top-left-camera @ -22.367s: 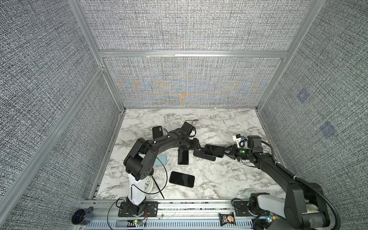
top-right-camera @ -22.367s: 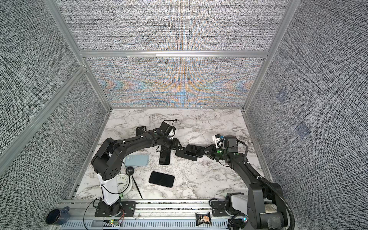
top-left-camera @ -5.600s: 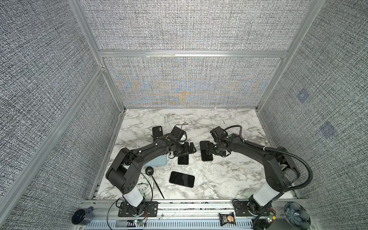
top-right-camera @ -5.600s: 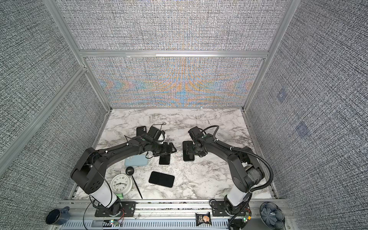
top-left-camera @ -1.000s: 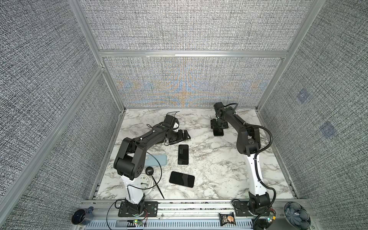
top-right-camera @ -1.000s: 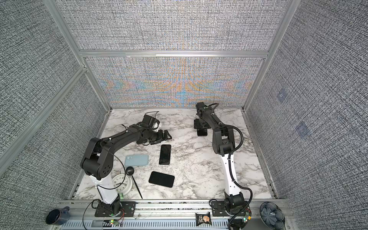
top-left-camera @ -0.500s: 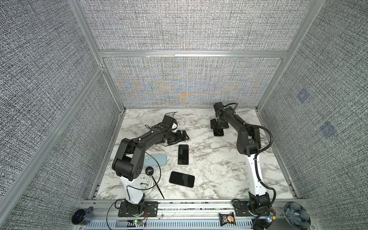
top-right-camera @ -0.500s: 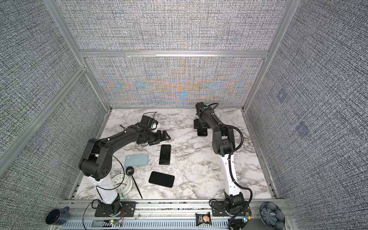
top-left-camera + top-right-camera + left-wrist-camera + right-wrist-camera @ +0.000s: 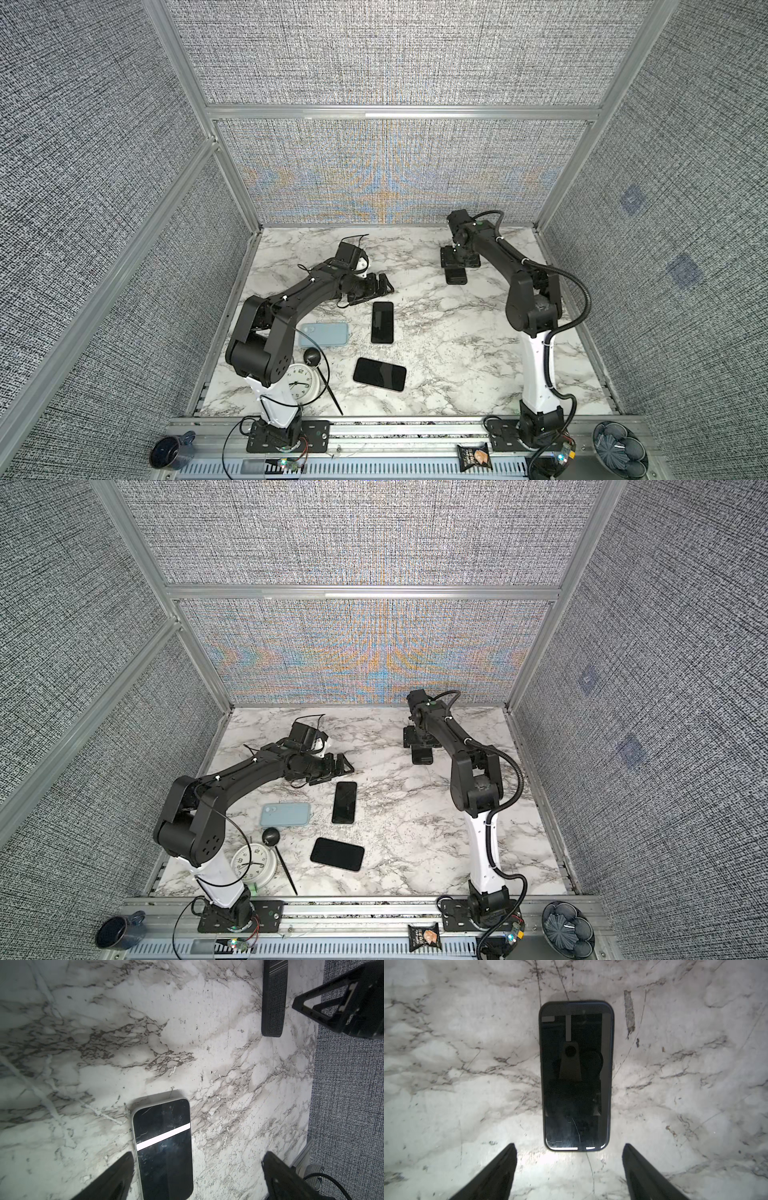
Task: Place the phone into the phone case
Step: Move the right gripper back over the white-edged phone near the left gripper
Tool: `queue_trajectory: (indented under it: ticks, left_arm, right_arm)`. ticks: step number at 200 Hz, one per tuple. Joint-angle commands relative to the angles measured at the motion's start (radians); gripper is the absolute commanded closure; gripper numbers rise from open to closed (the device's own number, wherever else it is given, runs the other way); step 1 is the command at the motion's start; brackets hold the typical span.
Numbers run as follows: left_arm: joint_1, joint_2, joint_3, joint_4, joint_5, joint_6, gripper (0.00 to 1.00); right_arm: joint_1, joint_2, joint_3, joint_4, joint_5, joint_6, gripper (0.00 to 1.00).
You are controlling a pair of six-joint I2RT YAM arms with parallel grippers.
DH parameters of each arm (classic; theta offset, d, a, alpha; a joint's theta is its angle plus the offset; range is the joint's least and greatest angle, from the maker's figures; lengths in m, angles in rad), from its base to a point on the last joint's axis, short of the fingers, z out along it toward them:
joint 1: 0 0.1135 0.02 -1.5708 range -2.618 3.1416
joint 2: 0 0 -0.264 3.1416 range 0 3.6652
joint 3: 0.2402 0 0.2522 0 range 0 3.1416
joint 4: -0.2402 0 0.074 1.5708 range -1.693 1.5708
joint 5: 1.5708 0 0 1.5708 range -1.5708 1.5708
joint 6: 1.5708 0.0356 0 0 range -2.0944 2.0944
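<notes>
A dark phone sits inside a black phone case (image 9: 576,1076), flat on the marble at the back right (image 9: 456,276) (image 9: 422,756). My right gripper (image 9: 569,1145) hangs just above its near end, open and empty, also seen in both top views (image 9: 457,261) (image 9: 417,739). A bare phone with a pale rim (image 9: 164,1147) lies mid-table (image 9: 382,322) (image 9: 344,802). My left gripper (image 9: 198,1153) is open over its far end, one finger beside its edge, holding nothing (image 9: 380,286) (image 9: 341,766).
A light-blue case (image 9: 324,334) lies back-up near the left arm. Another black phone (image 9: 379,374) lies toward the front. A white clock (image 9: 301,384) and a black ladle (image 9: 313,357) sit at the front left. Mesh walls enclose the table.
Over the last seconds my right gripper carried the cased phone from mid-table to the back right and let it go. In the last second both arms shifted slightly.
</notes>
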Motion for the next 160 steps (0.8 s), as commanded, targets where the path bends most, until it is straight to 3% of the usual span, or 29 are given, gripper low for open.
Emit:
queue_trajectory:
  ticks: [1, 78, 117, 160]
  left_arm:
    - [0.002, -0.043, -0.028, -0.023, -0.023, -0.007, 0.03]
    - [0.005, -0.266, -0.227, -0.072, -0.092, -0.035, 0.03]
    - [0.006, -0.366, -0.307, -0.131, -0.184, -0.059, 0.02]
    - [0.005, -0.364, -0.343, -0.168, -0.234, -0.065, 0.01]
  right_arm:
    - [0.032, -0.077, -0.096, 0.028, -0.032, 0.05, 0.18]
    - [0.23, -0.348, -0.468, 0.138, -0.05, 0.17, 0.18]
    - [0.334, -0.394, -0.564, 0.185, -0.064, 0.247, 0.18]
    - [0.453, -0.384, -0.583, 0.221, -0.073, 0.331, 0.18]
